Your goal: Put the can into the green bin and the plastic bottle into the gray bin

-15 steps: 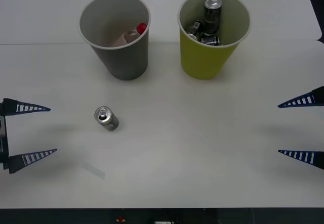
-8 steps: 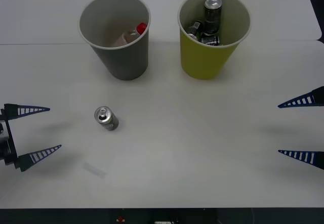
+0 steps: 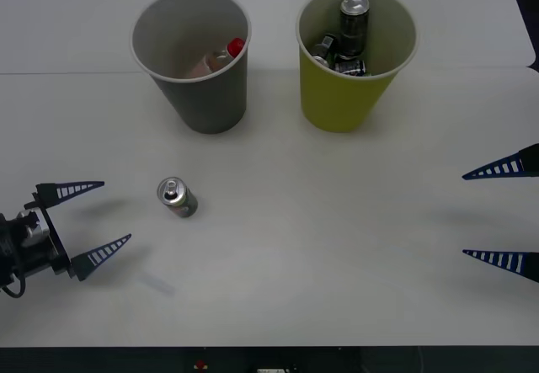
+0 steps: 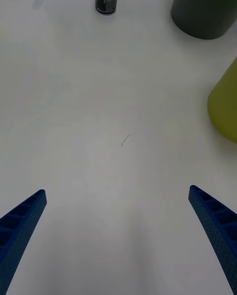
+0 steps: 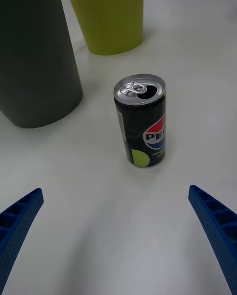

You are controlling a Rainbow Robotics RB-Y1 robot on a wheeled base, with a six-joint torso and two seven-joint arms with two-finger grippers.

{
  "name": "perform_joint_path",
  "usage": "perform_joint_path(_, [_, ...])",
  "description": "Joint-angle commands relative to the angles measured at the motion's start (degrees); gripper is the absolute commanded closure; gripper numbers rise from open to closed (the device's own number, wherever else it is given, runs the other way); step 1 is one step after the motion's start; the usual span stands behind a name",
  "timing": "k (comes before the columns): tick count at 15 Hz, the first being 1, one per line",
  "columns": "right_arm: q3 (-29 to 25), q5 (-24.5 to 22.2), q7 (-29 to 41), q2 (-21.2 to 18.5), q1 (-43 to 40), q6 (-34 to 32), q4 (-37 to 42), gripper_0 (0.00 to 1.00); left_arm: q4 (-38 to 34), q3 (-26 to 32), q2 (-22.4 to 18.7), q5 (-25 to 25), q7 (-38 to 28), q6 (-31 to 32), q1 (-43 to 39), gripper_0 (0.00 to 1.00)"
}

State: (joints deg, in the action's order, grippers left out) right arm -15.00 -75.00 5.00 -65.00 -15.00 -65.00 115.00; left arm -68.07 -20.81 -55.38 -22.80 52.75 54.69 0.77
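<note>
White surface: carries both bins and one loose can
Can: upright, near left hand, untouched
Left hand: fingers apart, aimed at can
Right hand: fingers apart, at right edge
Bottle: inside gray bin
Green bin: holds other cans

— How many cans do you count?
— One can stands on my table. Three more cans sit inside the green bin.
— Bottles?
— One plastic bottle, in the gray bin.
— Bins?
— Two, one gray, one green.
</note>
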Motion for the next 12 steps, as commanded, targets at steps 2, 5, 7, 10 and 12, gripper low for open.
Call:
perform_joint_path(2, [0.0,0.0,0.0,0.0,0.0,0.0,0.0,0.0,3.73,-2.3,4.49,0.65,0.34,-0.73,3.36,0.0])
perform_joint_path(5, [0.0,0.0,0.0,0.0,0.0,0.0,0.0,0.0,3.82,-5.55,6.86,3.02,0.34,-2.93,4.51,0.0])
perform_joint_path(7, [0.0,0.0,0.0,0.0,0.0,0.0,0.0,0.0,3.82,-6.43,8.62,3.29,0.34,-4.16,5.21,0.0])
perform_joint_path(10, [0.0,0.0,0.0,0.0,0.0,0.0,0.0,0.0,3.82,-7.66,10.73,3.29,0.43,-6.27,6.44,0.0])
perform_joint_path(12, [0.0,0.0,0.0,0.0,0.0,0.0,0.0,0.0,3.82,-8.01,12.4,3.2,0.43,-7.85,7.23,0.0])
